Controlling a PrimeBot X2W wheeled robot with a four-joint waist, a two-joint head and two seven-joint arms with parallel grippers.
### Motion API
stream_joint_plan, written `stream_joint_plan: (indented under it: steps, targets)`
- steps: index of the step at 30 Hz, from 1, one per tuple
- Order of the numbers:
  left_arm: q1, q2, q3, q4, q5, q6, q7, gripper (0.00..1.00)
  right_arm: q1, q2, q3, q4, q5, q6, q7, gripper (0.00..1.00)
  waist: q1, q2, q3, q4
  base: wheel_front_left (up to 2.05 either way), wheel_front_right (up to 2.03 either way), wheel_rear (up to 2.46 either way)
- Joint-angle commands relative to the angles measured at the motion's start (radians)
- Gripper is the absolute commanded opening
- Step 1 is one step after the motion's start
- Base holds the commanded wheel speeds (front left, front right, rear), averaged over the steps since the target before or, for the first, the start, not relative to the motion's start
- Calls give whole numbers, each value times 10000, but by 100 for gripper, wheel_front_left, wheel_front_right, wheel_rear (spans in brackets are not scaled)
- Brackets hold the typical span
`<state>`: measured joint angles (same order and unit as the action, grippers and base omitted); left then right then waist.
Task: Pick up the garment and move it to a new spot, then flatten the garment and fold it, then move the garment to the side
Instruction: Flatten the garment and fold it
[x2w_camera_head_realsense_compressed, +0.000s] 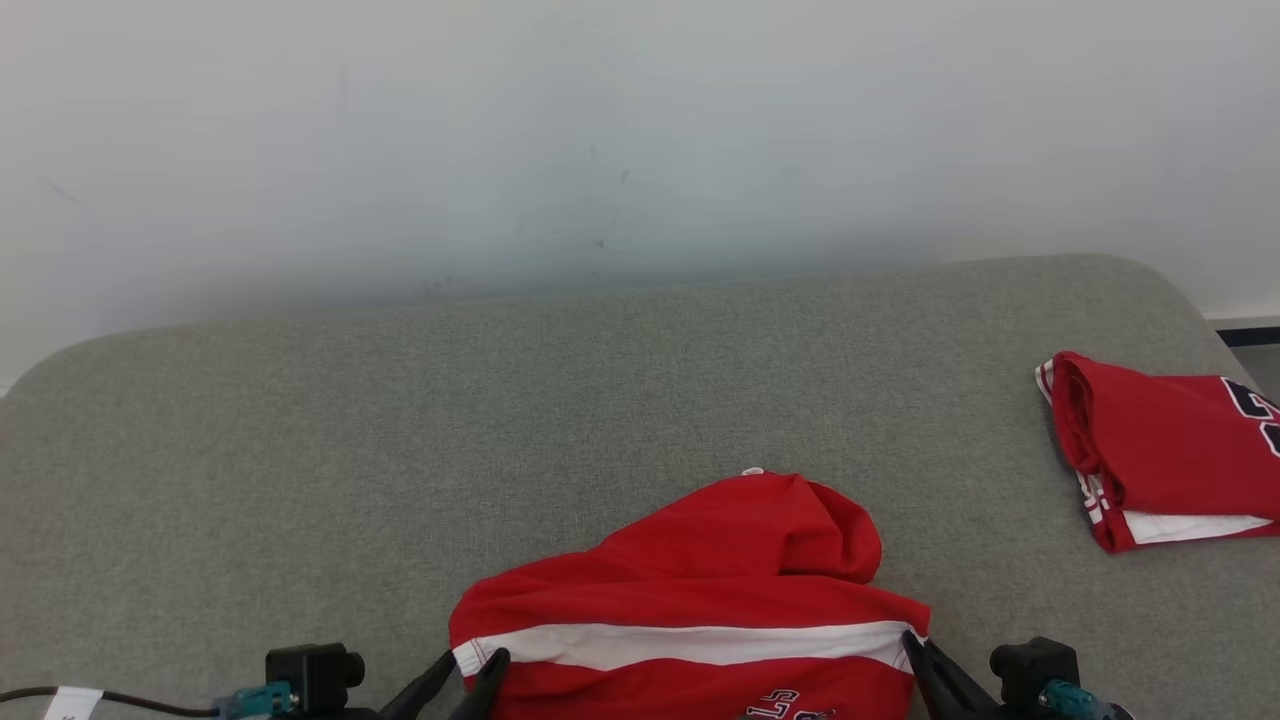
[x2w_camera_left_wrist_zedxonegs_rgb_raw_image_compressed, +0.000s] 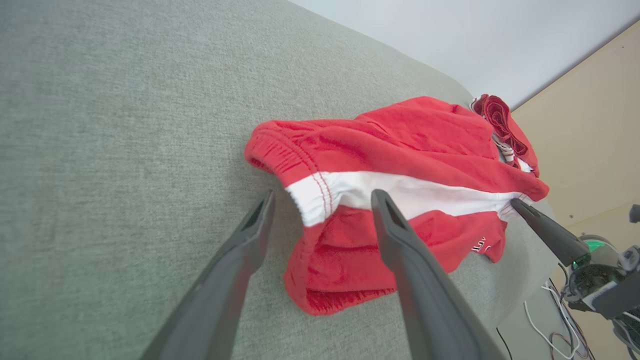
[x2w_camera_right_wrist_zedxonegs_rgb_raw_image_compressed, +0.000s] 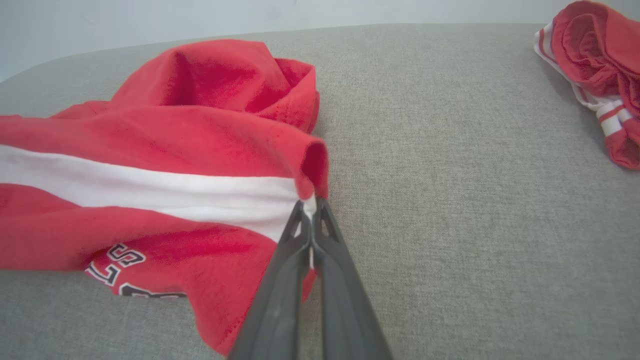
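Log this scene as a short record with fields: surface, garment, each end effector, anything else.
surface: grey fabric surface
garment: red garment with a white band, crumpled, lying close to the robot
left end effector: open, fingers either side of the band's left corner, not gripping
right end effector: shut on the band's right end
other: second red garment, folded, at the far right, apart from the first

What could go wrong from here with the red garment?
1. The right gripper pinches only a thin edge at the white stripe of the red garment; a pull might slip it free.
2. The left gripper stands open around the stripe's other end; lifting now would probably let that side sag.
3. A folded red garment lies at the right; moving this one there could disturb it.
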<state>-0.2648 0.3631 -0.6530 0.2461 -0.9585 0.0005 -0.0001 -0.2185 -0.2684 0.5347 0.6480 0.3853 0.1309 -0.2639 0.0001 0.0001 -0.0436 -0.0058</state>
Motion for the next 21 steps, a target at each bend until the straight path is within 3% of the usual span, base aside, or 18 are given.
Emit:
stream_joint_plan:
  steps: [1,2,3,5,13,21]
  targets:
    - [-148,-97,6,138,-88,-93,-47,78,-150,-97,71,19,88,-3,1,0,-1,-1,46,-35,0,0,0]
    - [-218,-112,36,197,-85,-143,-128,55,-173,-104,108,24,114,-3,1,0,-1,-1,56,-51,0,0,0]
    - [-308,-95,74,235,18,-176,-282,45,-181,-120,143,26,128,-3,1,0,-1,-1,65,-66,0,0,0]
    - [-366,-125,98,339,194,-251,-598,0,-170,-167,202,41,182,-3,1,0,-1,-1,67,-86,0,0,0]
    - [-457,81,-68,375,312,-597,-611,0,-381,-402,277,-108,527,-3,1,0,-1,-1,-91,-158,0,0,0]
    - [-722,637,380,-577,30,-786,-714,0,-852,-1148,144,-874,1055,-3,1,0,-1,-1,-452,-253,0,0,0]
